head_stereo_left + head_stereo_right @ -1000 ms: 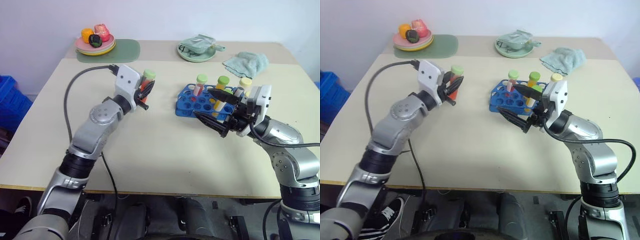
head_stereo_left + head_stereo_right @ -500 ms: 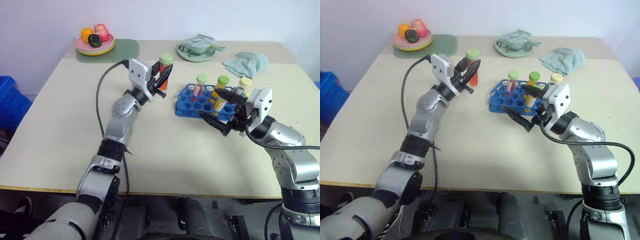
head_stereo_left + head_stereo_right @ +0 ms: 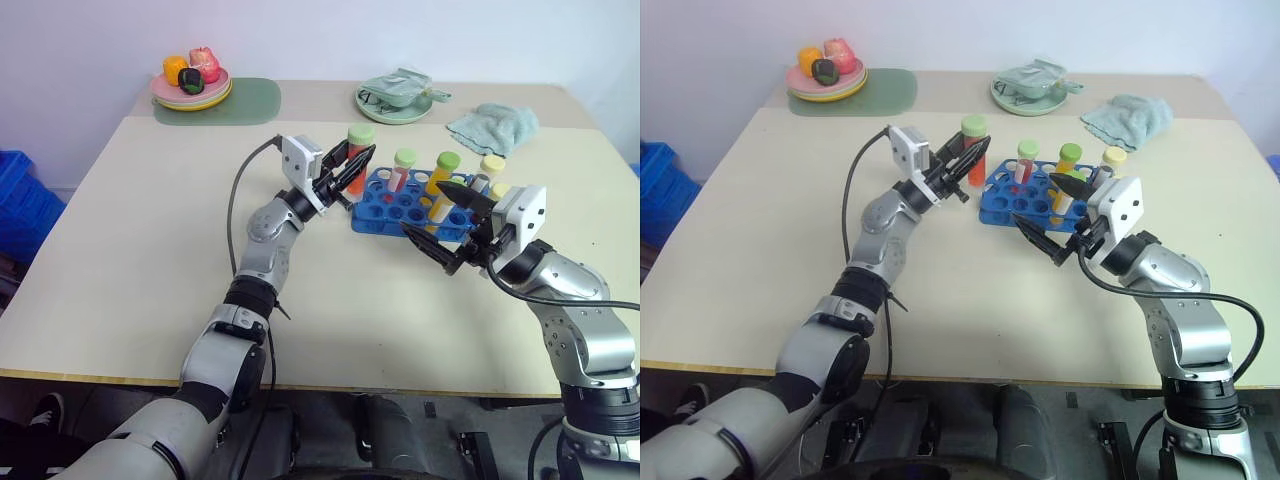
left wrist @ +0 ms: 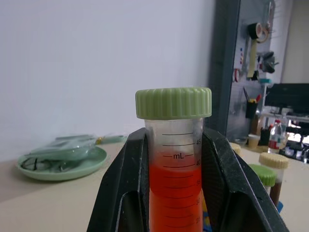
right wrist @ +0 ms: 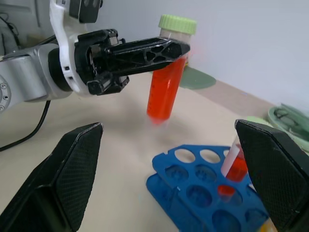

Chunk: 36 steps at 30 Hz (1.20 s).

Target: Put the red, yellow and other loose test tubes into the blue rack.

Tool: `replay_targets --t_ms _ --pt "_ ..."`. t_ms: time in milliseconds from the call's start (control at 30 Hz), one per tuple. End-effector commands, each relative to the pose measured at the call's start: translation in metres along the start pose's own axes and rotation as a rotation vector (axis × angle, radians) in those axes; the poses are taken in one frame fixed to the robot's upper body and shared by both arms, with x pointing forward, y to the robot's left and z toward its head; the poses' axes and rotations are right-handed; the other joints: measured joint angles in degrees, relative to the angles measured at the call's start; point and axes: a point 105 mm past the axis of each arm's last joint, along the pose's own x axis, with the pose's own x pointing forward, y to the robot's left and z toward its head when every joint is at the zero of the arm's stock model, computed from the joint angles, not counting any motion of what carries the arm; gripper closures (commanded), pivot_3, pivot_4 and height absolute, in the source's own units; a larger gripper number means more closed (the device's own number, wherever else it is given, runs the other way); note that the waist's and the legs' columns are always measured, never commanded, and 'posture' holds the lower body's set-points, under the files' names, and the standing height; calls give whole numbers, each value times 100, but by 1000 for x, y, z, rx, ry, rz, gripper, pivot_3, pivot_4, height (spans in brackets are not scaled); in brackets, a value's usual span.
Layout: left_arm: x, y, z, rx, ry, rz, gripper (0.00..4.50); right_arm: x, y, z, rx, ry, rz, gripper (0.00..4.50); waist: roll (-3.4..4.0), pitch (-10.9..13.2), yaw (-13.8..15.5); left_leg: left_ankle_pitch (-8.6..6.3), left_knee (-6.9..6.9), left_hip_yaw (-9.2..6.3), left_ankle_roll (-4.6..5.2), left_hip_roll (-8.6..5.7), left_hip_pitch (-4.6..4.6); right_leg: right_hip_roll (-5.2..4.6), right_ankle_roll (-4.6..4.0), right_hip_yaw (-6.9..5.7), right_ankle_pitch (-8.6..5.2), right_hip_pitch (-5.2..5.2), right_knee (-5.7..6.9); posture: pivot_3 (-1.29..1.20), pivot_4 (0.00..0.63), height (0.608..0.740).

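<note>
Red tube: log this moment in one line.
left gripper: shut on red tube | near rack | right gripper: open

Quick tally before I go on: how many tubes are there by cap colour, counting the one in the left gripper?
Green caps: 4 (red-orange tube in the left gripper; pinkish tube and two yellow tubes in the blue rack)
Pale yellow caps: 2, both in the rack
Total: 6
</note>
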Motion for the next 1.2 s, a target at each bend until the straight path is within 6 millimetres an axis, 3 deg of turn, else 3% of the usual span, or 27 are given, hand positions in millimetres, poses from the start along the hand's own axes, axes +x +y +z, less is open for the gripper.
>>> replay_targets --t_ms 33,400,667,1200 --pt "15 -6 8 90 -19 -20 3486 -4 -4 18 -44 -53 -28 0 0 0 -1 0 0 0 1 0 0 0 0 0 0 0 0 0 150 740" --pt "27 -29 -11 262 56 -40 3486 -8 -8 24 -32 -36 -24 0 0 0 6 -2 0 0 3 0 1 1 0 0 0 0 0 0 150 740" --pt "39 -53 -15 238 40 -68 3486 -11 -9 25 -16 -8 -20 0 0 0 5 -3 1 -1 5 0 1 1 1 0 0 1 0 0 150 740" --pt "51 -63 -23 251 67 -91 3486 -36 -8 23 1 82 -47 0 0 0 12 -6 2 0 11 -2 3 0 2 0 0 2 0 0 150 740"
